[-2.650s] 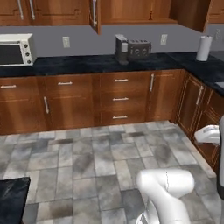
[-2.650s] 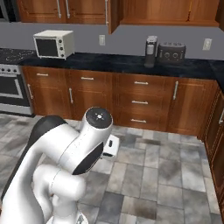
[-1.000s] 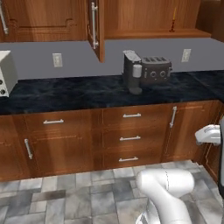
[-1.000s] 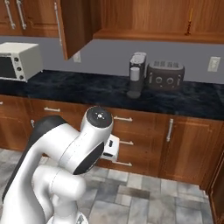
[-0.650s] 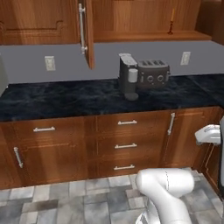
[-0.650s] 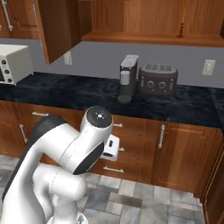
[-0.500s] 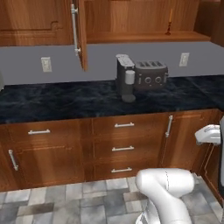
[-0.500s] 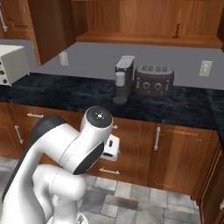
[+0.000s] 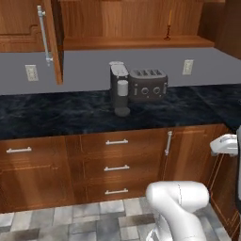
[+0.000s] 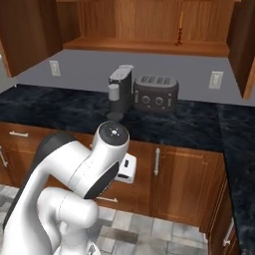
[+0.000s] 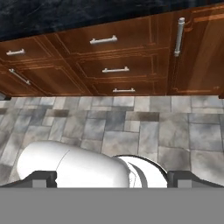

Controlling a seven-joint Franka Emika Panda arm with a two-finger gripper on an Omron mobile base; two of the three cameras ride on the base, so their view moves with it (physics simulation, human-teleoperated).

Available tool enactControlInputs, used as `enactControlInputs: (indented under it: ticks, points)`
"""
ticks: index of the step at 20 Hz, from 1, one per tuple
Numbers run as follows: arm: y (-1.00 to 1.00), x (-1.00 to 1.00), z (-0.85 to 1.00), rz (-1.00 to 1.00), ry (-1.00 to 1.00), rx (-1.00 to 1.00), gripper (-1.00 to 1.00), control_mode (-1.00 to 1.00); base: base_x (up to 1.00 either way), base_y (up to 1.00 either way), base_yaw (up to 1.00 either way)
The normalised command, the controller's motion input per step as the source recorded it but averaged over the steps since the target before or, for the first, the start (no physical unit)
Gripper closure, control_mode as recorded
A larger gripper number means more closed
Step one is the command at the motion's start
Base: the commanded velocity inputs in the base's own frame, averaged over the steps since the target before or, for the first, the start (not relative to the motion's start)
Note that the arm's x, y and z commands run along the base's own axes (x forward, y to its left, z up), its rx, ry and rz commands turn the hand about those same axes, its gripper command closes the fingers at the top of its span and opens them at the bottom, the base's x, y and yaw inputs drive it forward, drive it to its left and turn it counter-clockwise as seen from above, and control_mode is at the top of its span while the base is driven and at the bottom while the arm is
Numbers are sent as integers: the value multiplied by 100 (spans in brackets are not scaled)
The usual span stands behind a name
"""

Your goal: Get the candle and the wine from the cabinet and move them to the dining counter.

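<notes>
The cabinet [image 9: 136, 43] hangs open above the black countertop, its wooden shelf [image 10: 149, 47] bare apart from one thing. The candle [image 9: 169, 25], a thin orange taper in a small dark holder, stands upright at the right end of that shelf [image 10: 180, 29]. The wine and the dining counter are out of view. My gripper [image 11: 112, 177] is open, with its two dark fingertips [image 11: 41, 178] far apart and nothing between them. It is held low, pointing down at the tiled floor in front of the base drawers, far below the candle.
A coffee machine [image 9: 119, 88] and a toaster [image 9: 148, 84] stand on the black countertop [image 9: 56, 115] below the shelf. The open cabinet door [image 9: 49, 37] with its bar handle juts out at upper left. Drawers [image 11: 105, 54] and grey floor tiles lie ahead.
The base has driven closer to the counter and the whole scene has shifted. The open cabinet's shelf and the candle now look nearer. The arm's pose is unchanged and the gripper stays open.
</notes>
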Motion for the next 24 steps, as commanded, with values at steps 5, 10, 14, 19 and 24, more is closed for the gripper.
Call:
enactControlInputs:
  ticks: [5,10,14,19,24]
  points:
    - [0,0,0,0,0,0,-100,100,47,-35,1]
    - [0,0,0,0,0,0,-100,100,59,-17,1]
    - [0,0,0,0,0,0,-100,100,67,0,3]
    - [0,0,0,0,0,0,-100,100,65,-5,3]
    - [0,0,0,0,0,0,-100,100,49,-28,5]
